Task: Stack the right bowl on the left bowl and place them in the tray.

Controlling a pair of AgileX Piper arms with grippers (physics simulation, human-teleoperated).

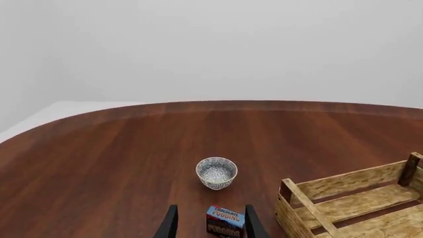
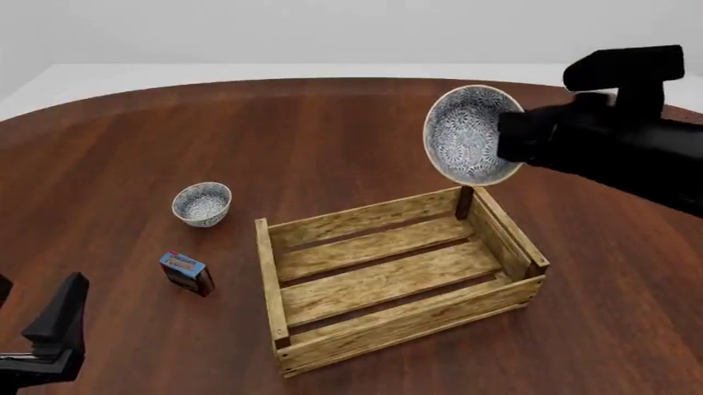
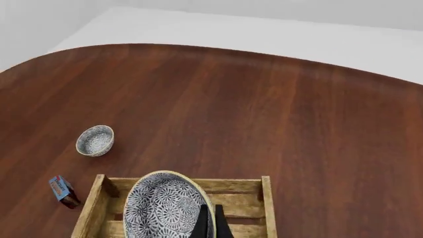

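Observation:
The right bowl [image 2: 470,136], white with a blue-grey lacy pattern, hangs tilted on its side in the air above the far right corner of the tray [image 2: 384,329]. My right gripper [image 2: 508,136] is shut on its rim. In the right wrist view the bowl [image 3: 165,208] sits just beside the closed fingers, over the tray's far wall [image 3: 231,185]. The left bowl [image 2: 202,203] stands upright on the table, left of the tray. My left gripper [image 2: 39,300] is open, low at the near left, well short of the left bowl [image 1: 216,172].
A small blue pudding box [image 2: 186,272] stands between the left bowl and my left gripper; in the left wrist view the box [image 1: 225,221] shows between the open fingers, some way ahead of them. The wooden tray [image 1: 350,181] holds nothing.

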